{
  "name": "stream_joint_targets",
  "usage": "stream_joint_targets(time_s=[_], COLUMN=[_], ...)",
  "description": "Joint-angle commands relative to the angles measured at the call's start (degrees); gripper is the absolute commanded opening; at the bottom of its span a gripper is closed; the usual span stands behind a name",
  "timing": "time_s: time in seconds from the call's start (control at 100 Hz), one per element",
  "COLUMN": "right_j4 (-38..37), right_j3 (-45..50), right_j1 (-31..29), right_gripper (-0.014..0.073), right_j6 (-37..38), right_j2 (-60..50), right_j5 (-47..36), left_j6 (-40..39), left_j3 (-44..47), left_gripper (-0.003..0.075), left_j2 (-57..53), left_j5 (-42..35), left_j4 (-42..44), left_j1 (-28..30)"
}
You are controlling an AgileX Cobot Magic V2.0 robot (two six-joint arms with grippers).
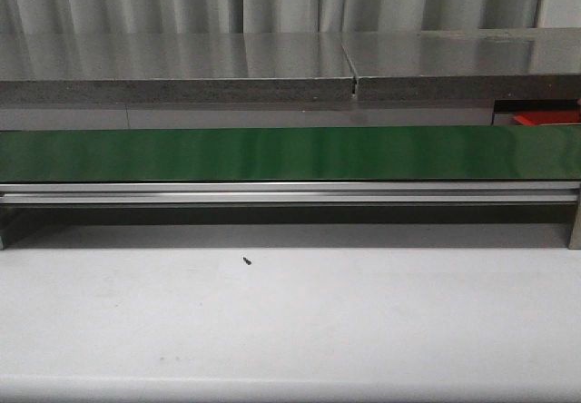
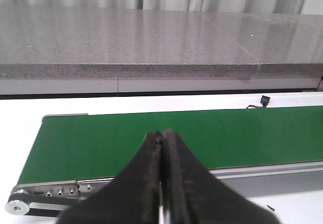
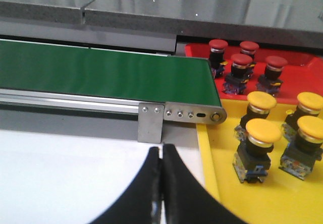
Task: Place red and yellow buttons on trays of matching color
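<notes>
Several red buttons (image 3: 241, 61) stand upright in the red tray (image 3: 302, 58), past the right end of the green belt (image 3: 101, 72). Several yellow buttons (image 3: 263, 131) stand in the yellow tray (image 3: 262, 199) beside it. My right gripper (image 3: 161, 147) is shut and empty over the white table, just left of the yellow tray's rim. Over the near edge of the belt (image 2: 126, 138), close to its left end, my left gripper (image 2: 162, 133) is also shut with nothing in it. The belt (image 1: 290, 153) carries no button. Neither gripper shows in the front view.
A grey stone counter (image 1: 182, 67) runs behind the belt. A sliver of the red tray (image 1: 545, 117) shows at the far right. A small dark screw (image 1: 247, 260) lies on the white table (image 1: 290, 330). A small black connector (image 2: 263, 100) lies behind the belt.
</notes>
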Motion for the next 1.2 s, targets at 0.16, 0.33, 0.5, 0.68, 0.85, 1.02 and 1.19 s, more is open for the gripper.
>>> stream_joint_targets(time_s=[0.16,0.33,0.5,0.68,0.85,1.02,1.19], right_j4=[-0.99,-0.71,-0.71,-0.71,-0.71,-0.71,-0.71], right_j3=[0.51,0.51,0.51,0.51,0.51,0.51,0.51], right_j1=[0.19,0.19,0.19,0.19,0.19,0.19,0.19], right_gripper=[-0.0068,-0.0068,-0.0068,-0.0068,-0.0068,-0.0068,-0.0068], right_j6=[0.45,0.45,0.45,0.45,0.45,0.45,0.45], right_j2=[-0.96,-0.96,-0.96,-0.96,-0.96,-0.96,-0.96], right_j5=[-7.24,-7.19,-7.19,-7.19,-7.19,-7.19,-7.19], left_j6=[-0.16,-0.16,-0.16,-0.16,-0.16,-0.16,-0.16], left_j3=[-1.57,-1.57,-1.57,-1.57,-1.57,-1.57,-1.57], left_gripper=[-0.0019,-0.0019,-0.0019,-0.0019,-0.0019,-0.0019,-0.0019], left_j2=[0.26,0.26,0.26,0.26,0.26,0.26,0.26], left_j5=[-2.58,-2.58,-2.58,-2.58,-2.58,-2.58,-2.58], left_j4=[-1.07,-1.07,-1.07,-1.07,-1.07,-1.07,-1.07], left_j1=[-0.44,-0.44,-0.44,-0.44,-0.44,-0.44,-0.44])
